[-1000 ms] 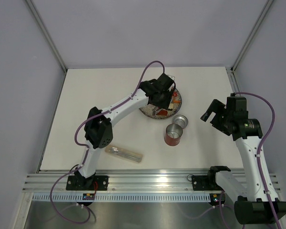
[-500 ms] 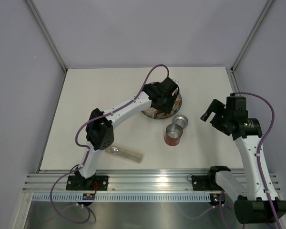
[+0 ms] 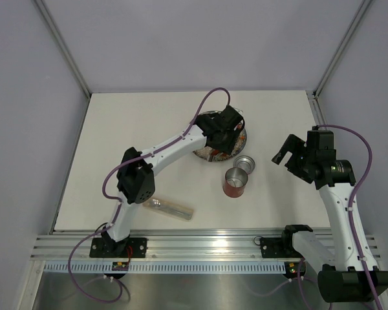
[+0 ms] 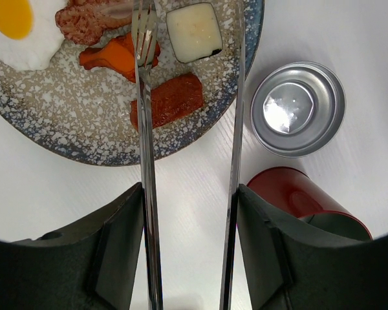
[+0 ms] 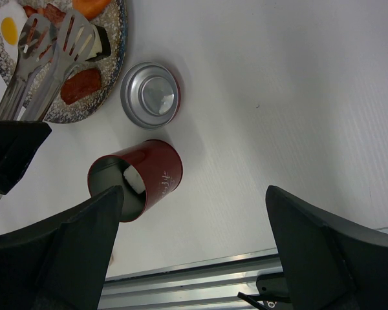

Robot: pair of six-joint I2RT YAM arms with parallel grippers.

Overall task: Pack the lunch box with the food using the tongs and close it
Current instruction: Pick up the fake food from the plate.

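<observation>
My left gripper [image 4: 189,194] is part open around the tongs [image 4: 145,161], its pads pressing both silver arms from outside. The tongs stand open over the speckled plate [image 4: 64,123] with nothing between them. One arm's tip lies over an orange shrimp [image 4: 113,55]; the other runs along the plate's right rim. On the plate lie a sausage [image 4: 168,100], a sushi block [image 4: 194,31] and a fried egg [image 4: 16,26]. The red lunch box [image 5: 139,177] stands open with a white piece [image 5: 134,179] inside. Its lid [image 5: 150,94] lies upside down beside it. My right gripper [image 5: 194,190] hangs open, right of the lunch box [image 3: 235,183].
A clear plastic tube [image 3: 169,207] lies near the front edge, left of the lunch box. An aluminium rail [image 3: 200,245] runs along the table's near side. Grey walls close in the left, back and right.
My left gripper with the tongs has shifted slightly toward the front over the plate, and the tong arms have spread a little. The right arm has not moved.
</observation>
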